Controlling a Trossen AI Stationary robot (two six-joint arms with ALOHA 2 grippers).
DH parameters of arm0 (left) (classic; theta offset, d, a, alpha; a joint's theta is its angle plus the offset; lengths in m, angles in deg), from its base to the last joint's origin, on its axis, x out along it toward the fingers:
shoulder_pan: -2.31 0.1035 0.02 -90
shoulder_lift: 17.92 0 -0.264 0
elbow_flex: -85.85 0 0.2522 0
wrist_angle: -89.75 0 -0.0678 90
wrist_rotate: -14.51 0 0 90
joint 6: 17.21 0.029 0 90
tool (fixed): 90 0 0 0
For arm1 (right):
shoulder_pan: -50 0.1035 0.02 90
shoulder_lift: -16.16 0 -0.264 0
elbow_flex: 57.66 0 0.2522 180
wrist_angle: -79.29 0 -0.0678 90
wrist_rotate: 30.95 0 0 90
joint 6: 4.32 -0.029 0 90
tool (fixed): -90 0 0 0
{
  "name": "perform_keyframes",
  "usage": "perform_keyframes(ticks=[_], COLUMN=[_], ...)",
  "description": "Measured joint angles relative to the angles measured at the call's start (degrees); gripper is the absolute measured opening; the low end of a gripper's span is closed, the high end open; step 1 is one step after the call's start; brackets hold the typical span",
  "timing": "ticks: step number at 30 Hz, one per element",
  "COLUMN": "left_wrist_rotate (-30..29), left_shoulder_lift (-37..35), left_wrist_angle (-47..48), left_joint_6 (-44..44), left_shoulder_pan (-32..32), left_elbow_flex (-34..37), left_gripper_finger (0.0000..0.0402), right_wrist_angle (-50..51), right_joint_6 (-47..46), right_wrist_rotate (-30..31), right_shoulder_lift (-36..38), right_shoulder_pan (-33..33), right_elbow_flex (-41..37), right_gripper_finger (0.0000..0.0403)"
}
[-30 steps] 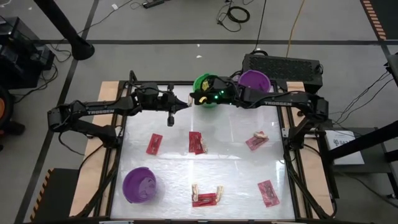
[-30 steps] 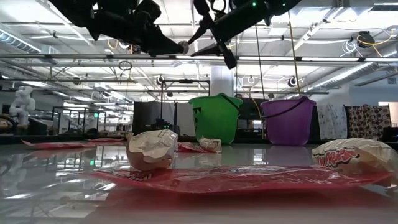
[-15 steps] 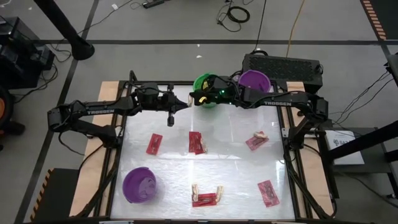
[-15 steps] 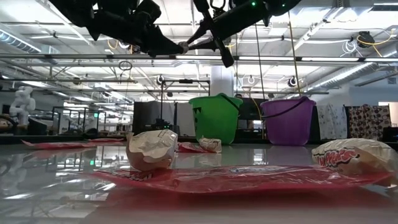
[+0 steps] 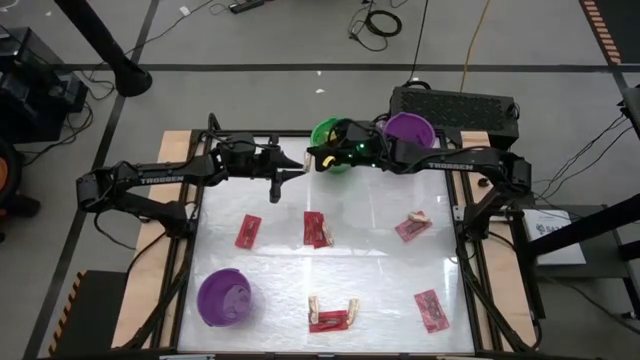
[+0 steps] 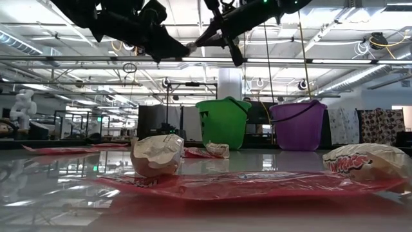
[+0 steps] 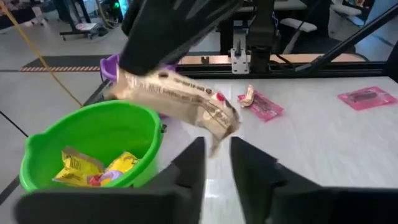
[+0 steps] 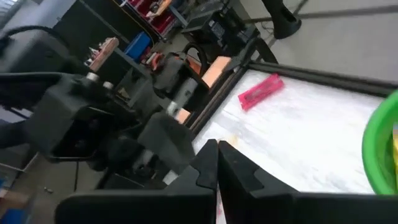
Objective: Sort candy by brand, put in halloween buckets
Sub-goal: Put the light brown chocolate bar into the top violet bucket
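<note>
Candy (image 7: 180, 102) hangs mid-handover: our right claw (image 7: 205, 112) is clamped shut on the tan wrapper, just past our left claw (image 7: 214, 165), whose fingers stand slightly parted around nothing. Beside both sits the green bucket (image 7: 93, 146) — a weak pinch could drop the piece into the wrong bucket.

Buckets: 3 total. Green bucket (image 5: 331, 133): 1, far edge of surface (image 5: 370, 265). Purple bucket (image 5: 409, 129) beside it: 1. Second purple bucket (image 5: 222, 297), near left corner: 1.

Flat red packets on surface: 6 — (image 5: 247, 231), (image 5: 317, 229), (image 5: 411, 229), (image 5: 431, 309), (image 5: 330, 321).

Small tan pieces: about 3, lying at red packets; exact count unclear.

Tan wrapped candy (image 7: 180, 101) held aloft: 1.

Yellow packets (image 7: 78, 164) inside green bucket: at least 2.

Arms: 2.
</note>
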Motion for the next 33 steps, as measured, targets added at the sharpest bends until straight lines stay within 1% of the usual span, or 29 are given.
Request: perform_keyframes(ticks=[2,5,7,9,11,14,16,17,19,22,24,27,29,33], left_wrist_rotate=[-0.01,-1.11,-3.13,-3.82,-3.82,-3.39,-3.14,-2.46,0.4,4.07,4.5,4.58,4.6,4.64], left_shoulder_lift=[0.0,-0.18,-1.11,-1.85,-2.34,-2.45,-2.47,-2.47,-2.47,-2.48,-2.49,-2.49,-2.49,-2.49], left_wrist_angle=[0.01,1.16,3.88,6.17,11.15,17.42,19.78,20.25,19.73,17.37,15.74,15.12,15.25,17.55], left_joint_6=[-0.08,-0.39,-3.93,-7.64,-9.35,-9.6,-9.68,-10.17,-11.25,-13.17,-14.05,-15.28,-16.28,-16.67], left_shoulder_pan=[0.0,0.17,0.71,2.29,4.63,8.9,11.38,12.34,13.88,15.2,15.45,15.43,15.39,15.27], left_elbow_flex=[0.0,-0.02,0.0,-0.09,-0.07,-0.02,-0.02,-0.02,-0.02,-0.02,-0.02,-0.02,-0.02,-0.02], left_gripper_finger=[0.0118,0.0163,0.0184,0.0197,0.0201,0.0202,0.0203,0.0203,0.0203,0.0203,0.0203,0.0203,0.0203,0.0203], right_wrist_angle=[0.96,6.27,12.1,19.37,27.84,40.64,46.55,48.43,50.2,50.53,52.08,54.58,56.64,57.1], right_joint_6=[1.48,4.29,6.38,7.31,8.81,10.19,10.41,10.88,12.55,16.38,18.35,18.85,19.18,21.57], right_wrist_rotate=[-0.08,0.06,0.31,1.62,5.7,14.17,19.22,20.74,21.09,19.78,20.1,19.91,20.01,20.06], right_shoulder_lift=[0.81,3.14,5.66,8.69,11.76,15.98,17.47,17.72,17.51,15.52,13.7,11.55,10.46,9.0], right_shoulder_pan=[-0.39,-1.63,-3.34,-5.49,-7.52,-11.32,-14.39,-16.05,-19.52,-23.49,-25.38,-27.52,-28.47,-29.34], right_elbow_flex=[0.0,-0.02,-0.02,0.0,0.0,0.0,0.01,0.02,0.02,0.07,0.07,0.04,0.04,0.04], right_gripper_finger=[0.0,0.0,0.0,0.0,0.0,0.0,0.0,0.0,0.0,0.0,0.0,0.0,0.0,0.0007])
